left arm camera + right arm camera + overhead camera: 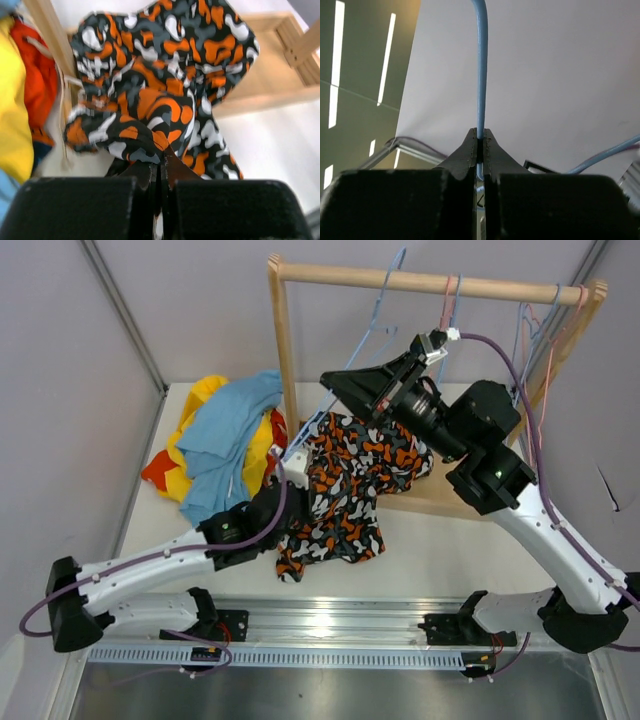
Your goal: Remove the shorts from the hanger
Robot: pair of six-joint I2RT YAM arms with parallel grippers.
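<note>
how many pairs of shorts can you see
4: a blotch-print pair in the left claw; a light blue pair, a yellow pair and a red-orange pair piled at left. More may hide underneath.

Both arms extended, both grippers clamped tight
The left arm [150, 565] stretches from lower left toward centre frame, its left gripper [161, 161] pinched on the shorts [165, 75]; the right arm [540, 530] rises from lower right and bends back left, its right gripper [481, 136] closed on the blue hanger [480, 65] wire
</note>
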